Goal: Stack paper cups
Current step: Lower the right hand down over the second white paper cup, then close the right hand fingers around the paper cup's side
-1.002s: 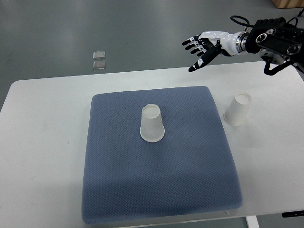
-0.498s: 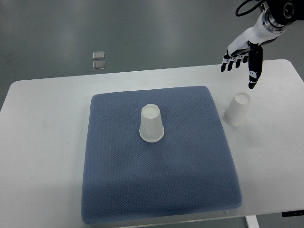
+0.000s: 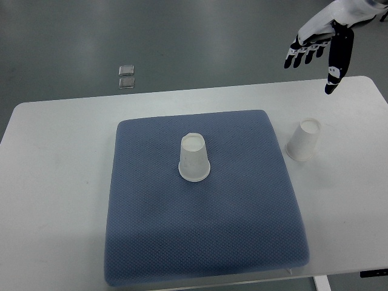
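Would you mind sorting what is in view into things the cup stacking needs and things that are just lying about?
Part of the job:
- paper cup on the mat, upside down
- paper cup on the table, upside down, right of the mat
- right hand, open, holding nothing
- blue mat

Just lying about:
- two small clear squares on the floor, beyond the white table
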